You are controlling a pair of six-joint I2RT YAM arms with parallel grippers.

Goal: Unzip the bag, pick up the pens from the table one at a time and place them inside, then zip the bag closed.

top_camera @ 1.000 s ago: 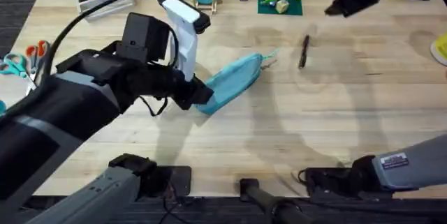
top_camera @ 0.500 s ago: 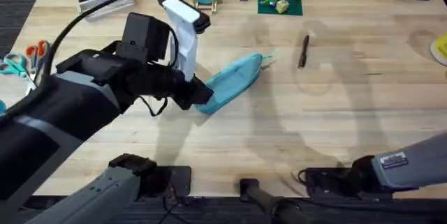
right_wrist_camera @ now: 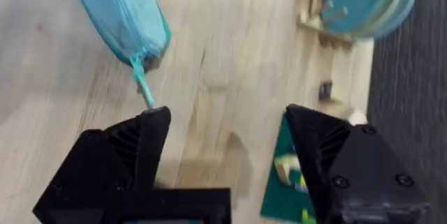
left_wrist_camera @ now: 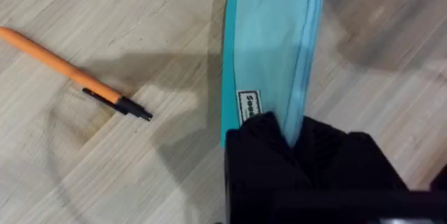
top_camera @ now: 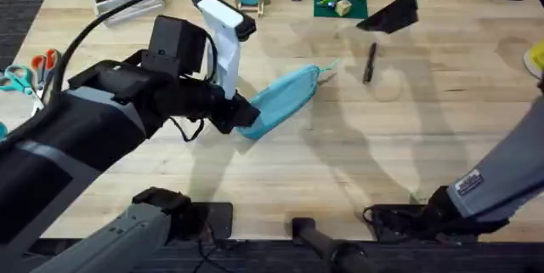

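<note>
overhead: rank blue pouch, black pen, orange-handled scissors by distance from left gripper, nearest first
1. Light-blue fabric pouch: held at its near end by the left gripper.
2. Slim black pen: beyond the pouch, toward the right.
3. Orange-handled scissors: table's far-left edge.

Light: even and bright across the table [top_camera: 280, 171], coming from overhead.
Shadows: soft grey patches spread toward 5 o'clock from the bag [top_camera: 285, 97]; a dim one lay beside the orange pen [left_wrist_camera: 70, 74].
Blur: the right gripper [top_camera: 387, 14] at 1 o'clock was smeared; the left arm loomed large and soft at 9 o'clock.
Glare: faint sheen on the wood.
</note>
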